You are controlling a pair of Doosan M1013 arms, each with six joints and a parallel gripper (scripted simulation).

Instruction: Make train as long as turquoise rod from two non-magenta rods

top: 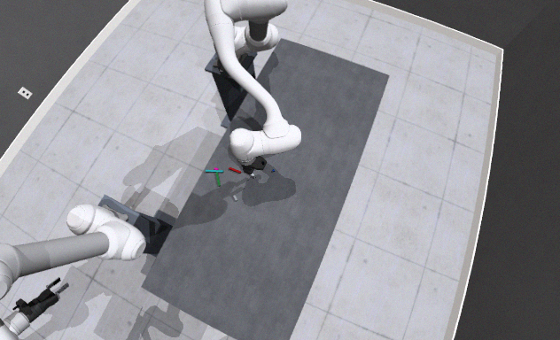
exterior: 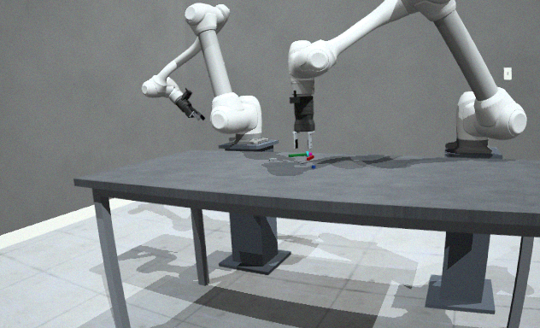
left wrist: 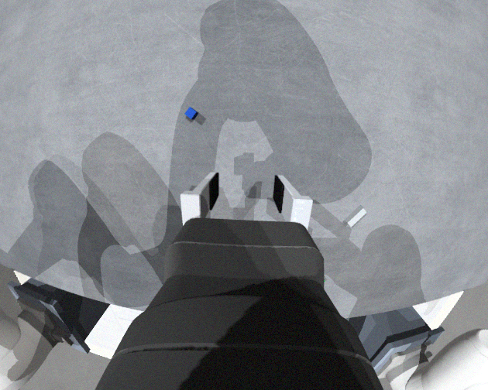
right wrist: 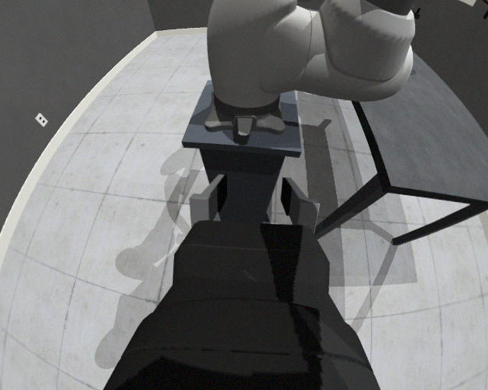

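"How far is the train?"

"Nothing is joined, as I see it. The red rod (top: 235,170) (exterior: 310,158) and the grey rod (top: 235,197) (exterior: 272,159) (left wrist: 356,216) lie apart on the tabletop (top: 315,111) (exterior: 235,184) (left wrist: 403,104) (right wrist: 446,138). By my counting these two must make the train, seven and three."

"And the other rods?"

"The turquoise rod (top: 213,171) (exterior: 308,153) is the measure. The green rod (top: 218,179) (exterior: 296,155) (left wrist: 324,280) runs away from its side, the magenta rod (top: 216,169) (exterior: 310,155) sits close at its other side. I cannot tell if they touch. Green would need the forbidden magenta. The blue rod (top: 273,171) (exterior: 314,166) (left wrist: 190,113) is alone; I think we leave it."

"Where are your arms?"

"My left tool (top: 252,175) (exterior: 302,146) (left wrist: 246,185) points down above the tabletop, fingers wide, with nothing between them. My right tool (top: 63,283) (exterior: 200,117) (right wrist: 254,187) is also wide and empty, tilted downward, away from the tabletop."

"What remains?"

"Everything: bring red and grey end to end, flat and straight. I would grip one gently and keep distance from the green rod."
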